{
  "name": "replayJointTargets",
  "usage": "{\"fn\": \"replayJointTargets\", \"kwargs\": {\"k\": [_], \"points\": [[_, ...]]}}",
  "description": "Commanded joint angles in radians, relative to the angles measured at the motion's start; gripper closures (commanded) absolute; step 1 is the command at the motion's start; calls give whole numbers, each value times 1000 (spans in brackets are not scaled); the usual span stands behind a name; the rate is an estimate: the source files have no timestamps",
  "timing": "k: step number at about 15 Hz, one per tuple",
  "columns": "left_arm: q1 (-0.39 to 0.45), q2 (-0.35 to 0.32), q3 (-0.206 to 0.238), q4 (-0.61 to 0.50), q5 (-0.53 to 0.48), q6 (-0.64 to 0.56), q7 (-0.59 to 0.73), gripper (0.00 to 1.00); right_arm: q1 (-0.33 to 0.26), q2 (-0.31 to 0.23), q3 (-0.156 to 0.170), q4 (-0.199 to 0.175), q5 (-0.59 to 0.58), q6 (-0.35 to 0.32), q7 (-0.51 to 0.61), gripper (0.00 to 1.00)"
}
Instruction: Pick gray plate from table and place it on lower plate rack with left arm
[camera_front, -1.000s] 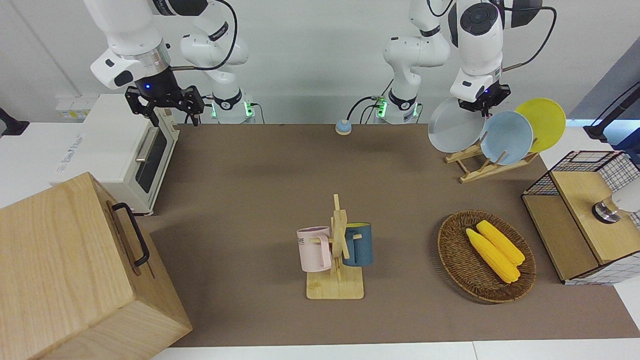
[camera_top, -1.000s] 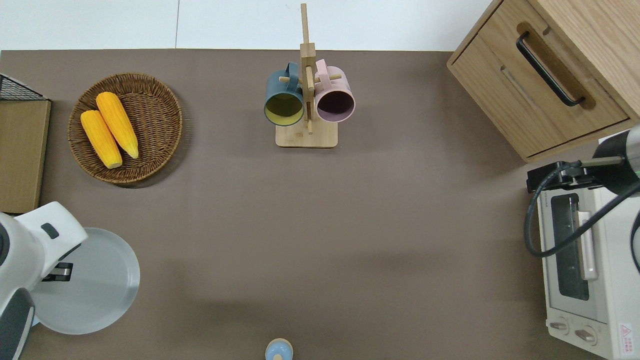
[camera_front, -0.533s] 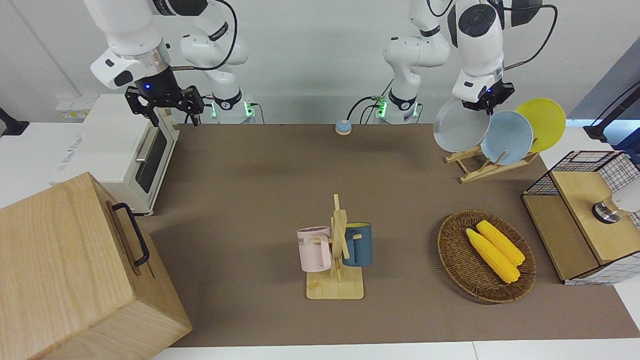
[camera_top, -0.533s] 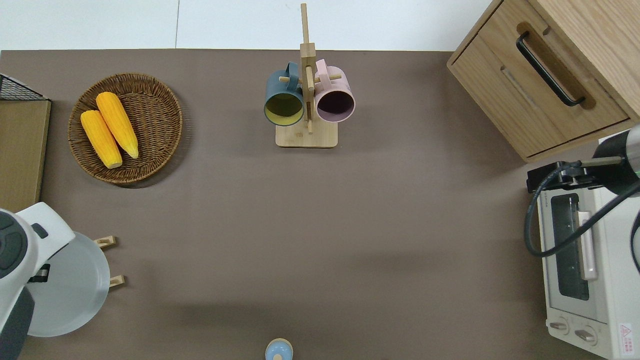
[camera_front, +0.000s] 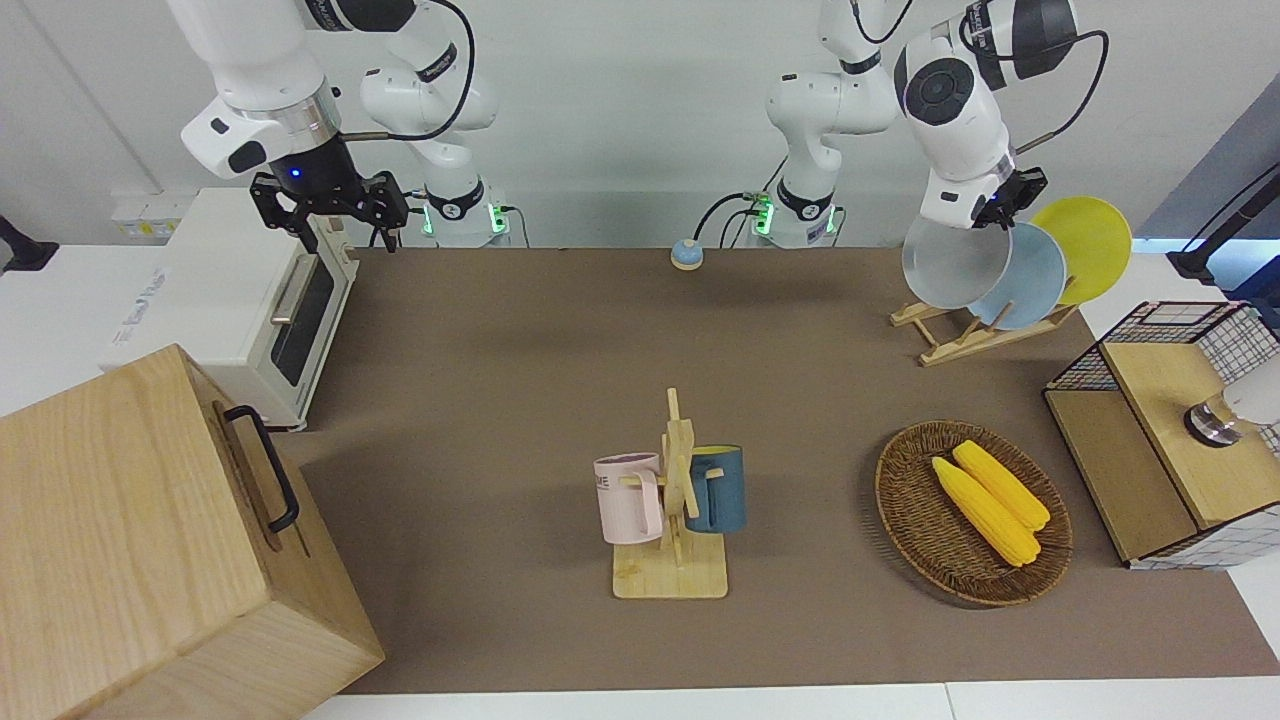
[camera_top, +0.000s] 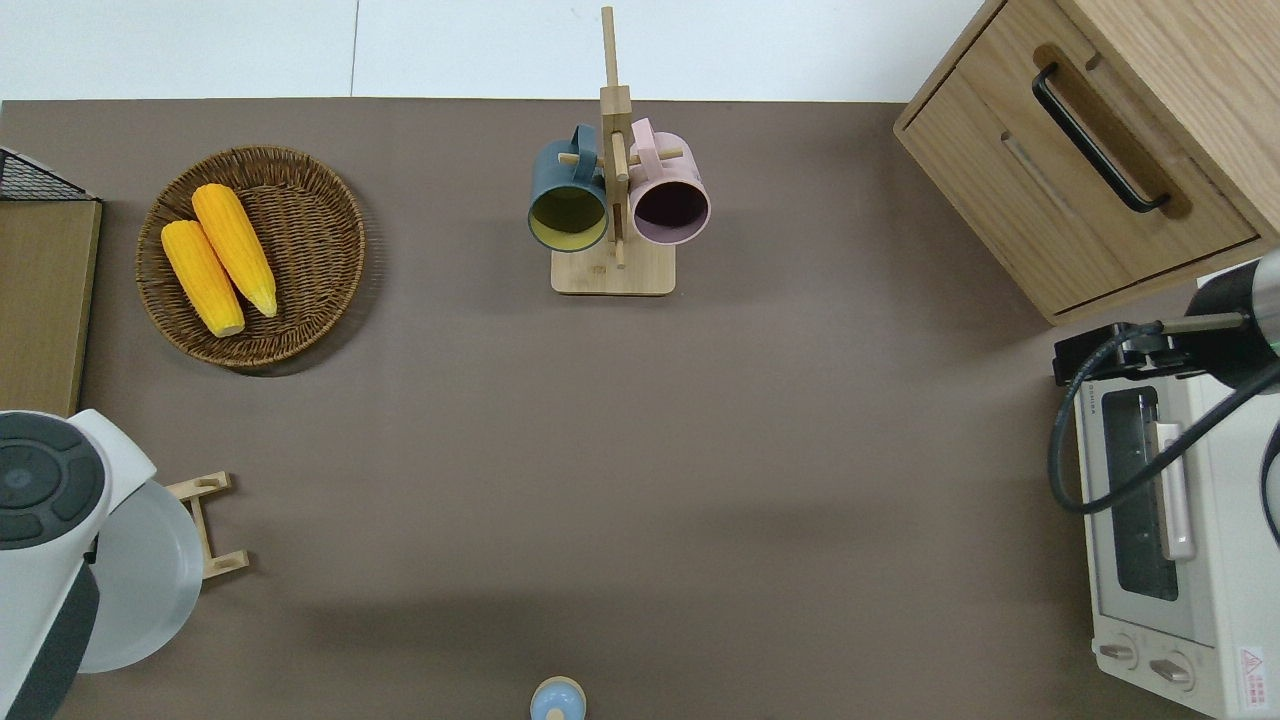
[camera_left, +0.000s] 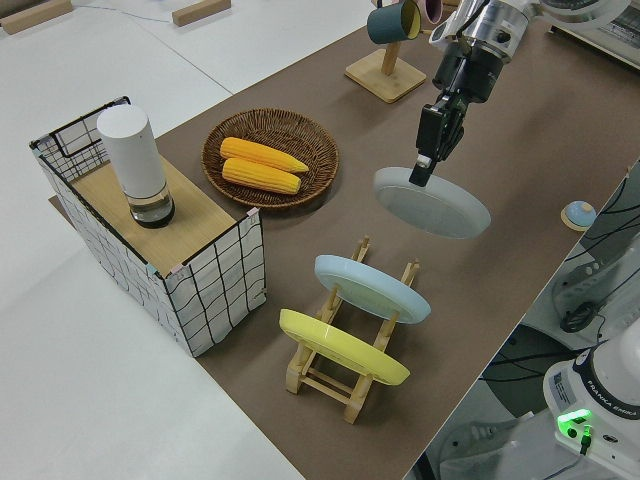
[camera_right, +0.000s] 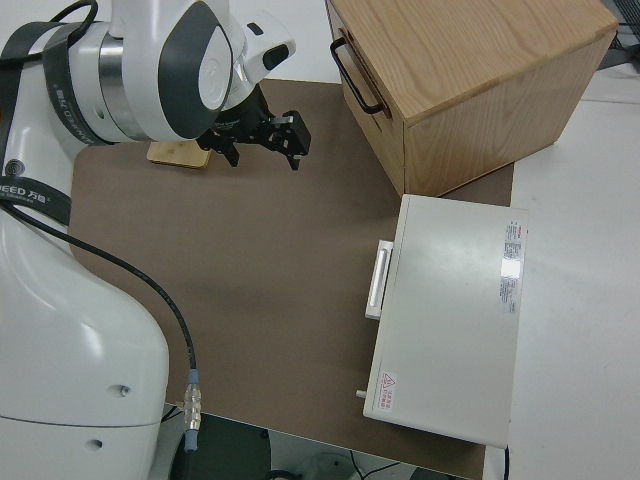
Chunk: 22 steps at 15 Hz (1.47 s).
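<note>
Round, plain pale gray plate, shallow-rimmed, pinched at rim by left gripper above lower plate rack; three plates, two mugs, two corn cobs. Right gripper parked, spread wide.

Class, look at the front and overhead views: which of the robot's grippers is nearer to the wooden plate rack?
The left. The left gripper holds the gray plate in the air beside the rack, at the left arm's end of the table. The right gripper is parked at the opposite end.

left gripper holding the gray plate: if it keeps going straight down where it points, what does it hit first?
Probably the held gray plate meets the free end of the lower plate rack, beside the light blue plate. The left gripper itself touches nothing first. Depth is uncertain.
</note>
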Motion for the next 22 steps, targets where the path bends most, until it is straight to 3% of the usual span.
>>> {"fn": "replayJointTargets", "kwargs": {"k": [1, 10, 22], "points": [[4, -7, 20, -51, 55, 60, -50, 1000, 5, 2, -4, 5, 3, -6, 4, 17], [64, 20, 31, -128, 90, 209, -120, 1000, 5, 2, -2, 5, 3, -6, 4, 17], [55, 92, 31, -147, 147, 221, -223, 1000, 5, 2, -4, 5, 3, -6, 4, 17]]}}
